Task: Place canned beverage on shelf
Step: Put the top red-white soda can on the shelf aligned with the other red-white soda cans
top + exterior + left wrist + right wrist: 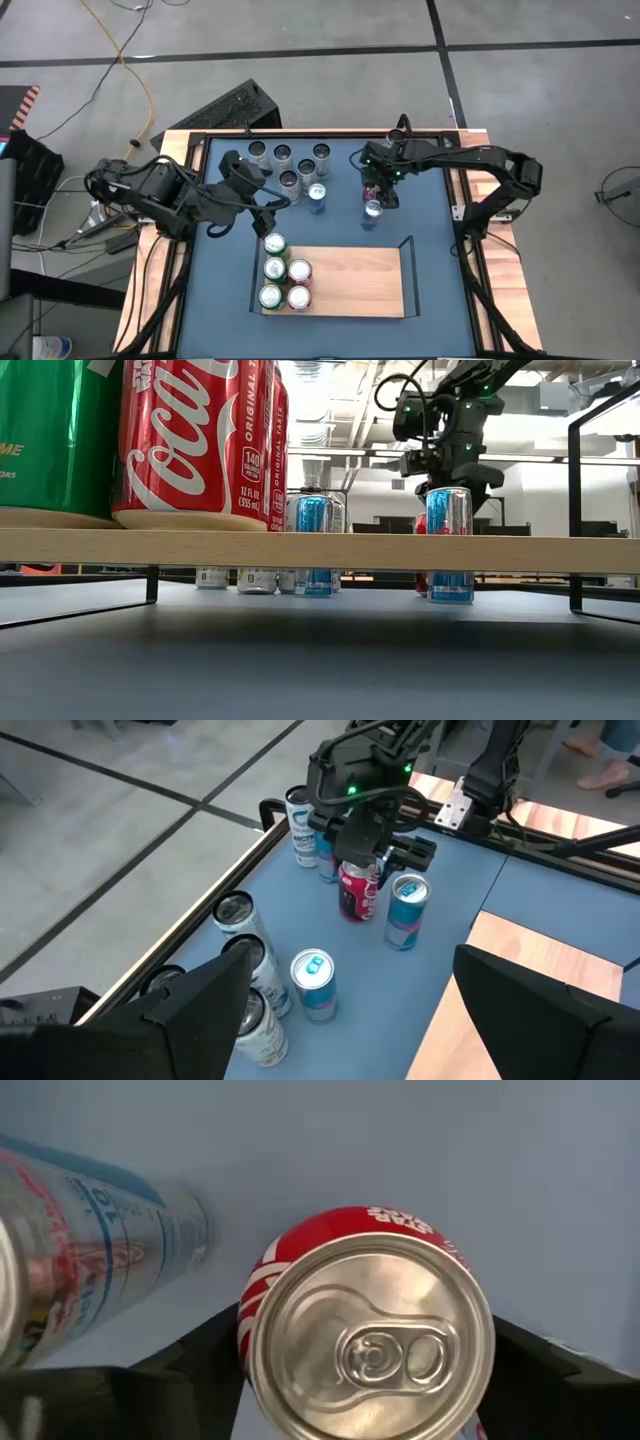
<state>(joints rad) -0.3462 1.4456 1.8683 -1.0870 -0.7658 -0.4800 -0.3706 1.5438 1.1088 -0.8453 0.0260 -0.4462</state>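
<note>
Currently the right gripper hangs over the far middle of the blue tabletop, directly above an upright red cola can with a silver lid. In the right wrist view its two dark fingers stand on either side of that can, wide apart and close to its wall; contact cannot be confirmed. The can stands on the tabletop, not on the shelf.

Just beside the red can stands a slim blue-and-silver energy drink can, upright and ungripped. A second blue-and-silver can stands nearer the left arm. A cluster of black-topped white cans occupies the far left of the tabletop.

The left gripper waits high over the left side of the tabletop, near the white cans, its fingers spread wide with nothing between them.

The flat light-wood shelf board with thin black end rails lies at the near middle of the tabletop. Five upright cans stand on its left end, among them a green can and a red cola can with white script. The right part of the board is bare.
</note>
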